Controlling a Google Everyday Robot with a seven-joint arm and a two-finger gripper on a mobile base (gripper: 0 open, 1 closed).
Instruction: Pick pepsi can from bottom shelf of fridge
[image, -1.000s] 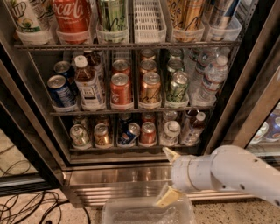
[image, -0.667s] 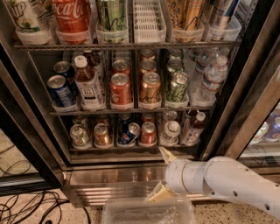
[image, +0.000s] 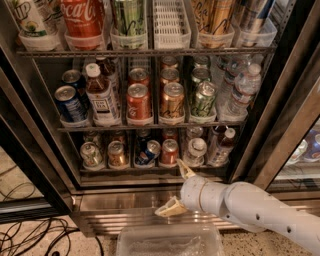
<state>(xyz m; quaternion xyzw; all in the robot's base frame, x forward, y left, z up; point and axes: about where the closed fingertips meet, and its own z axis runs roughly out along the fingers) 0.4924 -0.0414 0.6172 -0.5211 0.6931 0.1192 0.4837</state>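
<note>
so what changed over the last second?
The gripper shifted left and slightly down, in front of the fridge base, just below the bottom shelf. It is open and holds nothing. The pepsi can and the other drinks stayed put.

The one camera looks from in front of the fridge (image: 274, 131), above and behind the gripper (image: 178, 189), facing forward and tilted downward. It sits close: racks fill the frame above the gripper, the bottom shelf (image: 125, 170) lies just beyond its spread fingertips, and the arm (image: 260, 210) enters from the lower right.
</note>
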